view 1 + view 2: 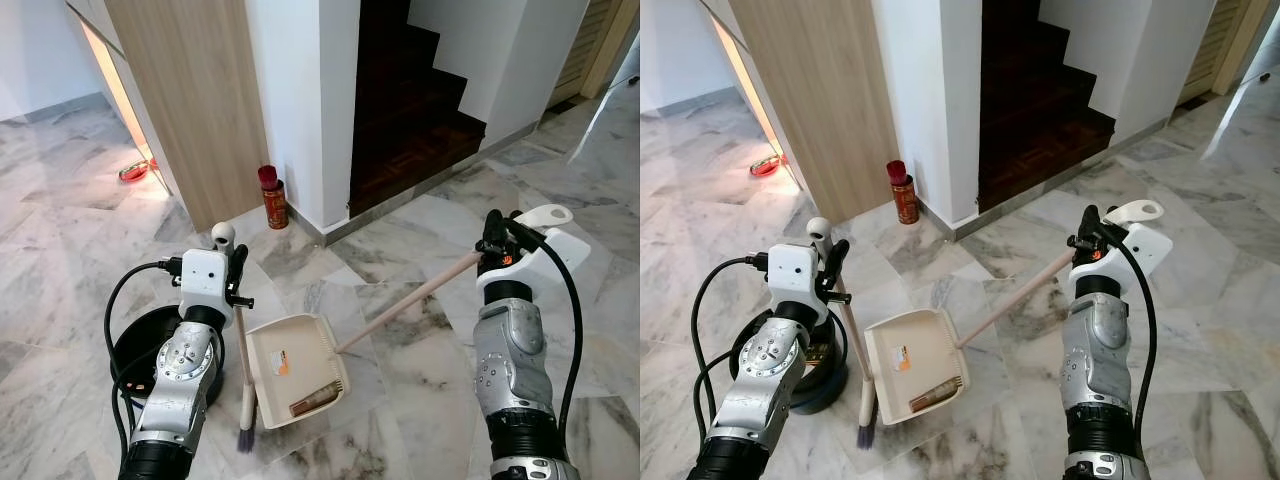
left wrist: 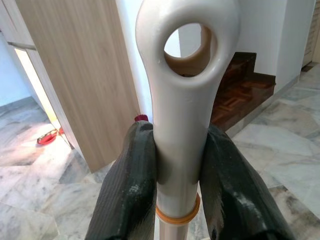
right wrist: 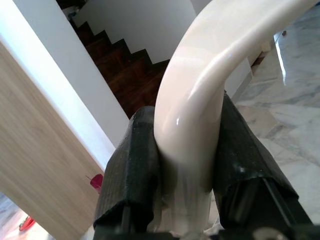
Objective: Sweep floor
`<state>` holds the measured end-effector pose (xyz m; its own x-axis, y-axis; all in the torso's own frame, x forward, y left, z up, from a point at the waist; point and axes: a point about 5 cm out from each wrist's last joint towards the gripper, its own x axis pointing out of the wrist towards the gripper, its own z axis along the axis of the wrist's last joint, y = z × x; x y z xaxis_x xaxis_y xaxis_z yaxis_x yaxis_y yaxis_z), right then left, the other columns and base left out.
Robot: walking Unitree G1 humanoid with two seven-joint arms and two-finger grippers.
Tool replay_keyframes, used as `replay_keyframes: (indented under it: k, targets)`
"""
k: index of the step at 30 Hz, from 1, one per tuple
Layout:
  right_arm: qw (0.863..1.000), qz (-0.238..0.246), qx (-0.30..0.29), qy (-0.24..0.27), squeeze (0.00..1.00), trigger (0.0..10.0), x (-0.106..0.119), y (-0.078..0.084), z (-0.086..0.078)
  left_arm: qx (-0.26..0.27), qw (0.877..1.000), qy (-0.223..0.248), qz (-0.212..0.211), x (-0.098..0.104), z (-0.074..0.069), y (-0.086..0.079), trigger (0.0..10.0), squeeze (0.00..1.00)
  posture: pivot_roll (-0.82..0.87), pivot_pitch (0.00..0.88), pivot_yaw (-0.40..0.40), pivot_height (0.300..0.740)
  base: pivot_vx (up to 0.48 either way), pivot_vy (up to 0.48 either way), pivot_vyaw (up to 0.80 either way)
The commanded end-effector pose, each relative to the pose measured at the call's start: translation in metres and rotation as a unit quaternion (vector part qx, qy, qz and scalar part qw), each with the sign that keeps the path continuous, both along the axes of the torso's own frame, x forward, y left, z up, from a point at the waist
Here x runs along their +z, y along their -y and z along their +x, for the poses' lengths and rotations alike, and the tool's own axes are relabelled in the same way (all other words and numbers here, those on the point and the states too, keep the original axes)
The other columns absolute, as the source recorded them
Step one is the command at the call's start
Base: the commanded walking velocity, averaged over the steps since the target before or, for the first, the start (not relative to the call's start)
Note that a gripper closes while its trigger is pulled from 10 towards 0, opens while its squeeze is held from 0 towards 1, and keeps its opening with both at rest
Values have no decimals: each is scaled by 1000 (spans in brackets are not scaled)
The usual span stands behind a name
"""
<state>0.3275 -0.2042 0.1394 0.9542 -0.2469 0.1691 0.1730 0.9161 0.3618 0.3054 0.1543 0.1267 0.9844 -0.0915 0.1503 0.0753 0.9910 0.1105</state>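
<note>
A cream dustpan (image 1: 297, 368) lies on the marble floor between my arms, with a brown scrap (image 1: 316, 397) near its lip. Its long pale handle (image 1: 410, 302) slants up to my right gripper (image 1: 492, 243), which is shut on the white loop grip (image 3: 200, 95). My left gripper (image 1: 236, 272) is shut on the upright broom handle (image 2: 180, 125), just below its white eyelet top (image 1: 222, 236). The broom's dark bristles (image 1: 245, 437) touch the floor beside the dustpan's left edge.
A black round bin (image 1: 150, 345) stands by my left arm. A red spray can (image 1: 273, 198) stands against the white wall corner. Dark wooden stairs (image 1: 410, 110) rise ahead. A wooden panel (image 1: 190, 100) is at left, with a red object (image 1: 135, 172) beyond.
</note>
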Motion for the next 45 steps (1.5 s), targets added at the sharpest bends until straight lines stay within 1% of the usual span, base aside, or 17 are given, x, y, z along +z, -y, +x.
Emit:
replay_keyframes:
  k: [1,6,11,15,40,42,45]
  targets:
    - [1000,4,7,22,0,10000,12,-3,4,4,999,33,-3,14,1,-1,10000,0,24,0,50,740,0,0,0]
    - [1000,-1,8,23,0,10000,12,-4,3,6,1000,30,0,13,1,-1,10000,0,26,0,50,740,0,0,0]
    - [1000,0,8,23,0,10000,12,-5,4,6,1000,29,1,12,0,-1,10000,0,28,0,51,740,0,0,508]
    - [1000,0,8,22,0,10000,12,-5,4,4,1000,28,-1,12,0,-1,10000,0,28,0,52,740,0,0,0]
    - [1000,-6,-2,19,0,10000,11,0,3,-2,1000,21,-7,9,-2,4,10000,0,25,0,53,740,0,0,800]
    - [1000,-7,-3,17,0,10000,11,1,3,-3,1000,21,-7,9,-2,4,10000,0,23,0,54,740,0,0,600]
    - [1000,-5,-8,15,0,10000,10,2,3,-3,1000,20,-7,9,-2,4,10000,0,23,0,54,740,0,0,0]
